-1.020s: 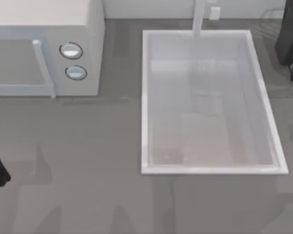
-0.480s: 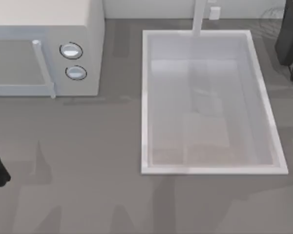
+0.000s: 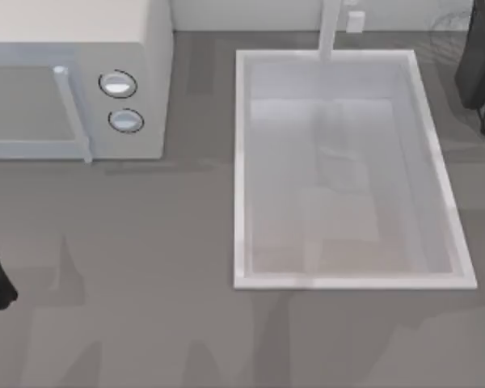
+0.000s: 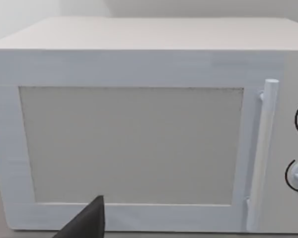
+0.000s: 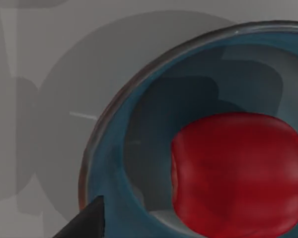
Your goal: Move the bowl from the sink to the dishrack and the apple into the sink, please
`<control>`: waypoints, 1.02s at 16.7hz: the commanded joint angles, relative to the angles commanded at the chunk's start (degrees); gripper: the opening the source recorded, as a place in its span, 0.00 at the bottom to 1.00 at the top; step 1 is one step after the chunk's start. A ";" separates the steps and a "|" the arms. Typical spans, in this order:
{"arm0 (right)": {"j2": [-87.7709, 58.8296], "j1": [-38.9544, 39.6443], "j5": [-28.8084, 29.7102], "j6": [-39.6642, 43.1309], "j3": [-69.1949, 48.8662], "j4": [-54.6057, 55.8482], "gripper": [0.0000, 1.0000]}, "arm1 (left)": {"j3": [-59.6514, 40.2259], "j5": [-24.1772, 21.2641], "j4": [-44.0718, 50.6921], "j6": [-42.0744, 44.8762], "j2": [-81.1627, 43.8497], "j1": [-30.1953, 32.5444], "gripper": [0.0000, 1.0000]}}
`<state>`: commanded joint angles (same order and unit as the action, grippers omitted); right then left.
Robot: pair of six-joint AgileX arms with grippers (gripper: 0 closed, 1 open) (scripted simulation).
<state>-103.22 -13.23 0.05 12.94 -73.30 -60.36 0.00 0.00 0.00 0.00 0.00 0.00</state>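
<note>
Nothing has moved; apple (image 5: pixel 238 173) lies in bowl (image 5: pixel 109 173); each tool's state: cannot tell.

Soft, even light falls from above on the matte grey table (image 3: pixel 145 242), where faint overlapping shadows with blurred edges spread below the boxy white microwave (image 3: pixel 73 81) and beneath the large white rectangular sink (image 3: pixel 241 162), whose pale floor shows hazy reflected patches. In the right wrist view the glossy dark red apple (image 5: pixel 233 173) carries a dull sheen inside the deep blue glossy bowl (image 5: pixel 109 168), which casts a broad, soft shadow on the grey surface. The microwave's door in the left wrist view is flatly lit, without glare.
</note>
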 joint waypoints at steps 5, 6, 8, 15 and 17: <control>-5.00 -0.17 0.19 -0.22 6.78 12.64 1.00 | 0.00 0.00 0.00 0.00 0.00 0.00 1.00; -6.11 -0.20 0.16 -0.27 8.26 15.32 1.00 | 0.00 0.00 0.00 0.00 0.00 0.00 1.00; -7.90 -0.25 0.06 -0.33 10.54 19.03 1.00 | 0.00 0.00 0.00 0.00 0.00 0.00 1.00; -8.63 -0.28 0.01 -0.34 11.38 20.29 0.85 | 0.00 0.00 0.00 0.00 0.00 0.00 1.00; -8.63 -0.28 0.01 -0.34 11.38 20.29 0.70 | 0.00 0.00 0.00 0.00 0.00 0.00 1.00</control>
<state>-111.85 -13.51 0.07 12.60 -61.92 -40.07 0.00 0.00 0.00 0.00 0.00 0.00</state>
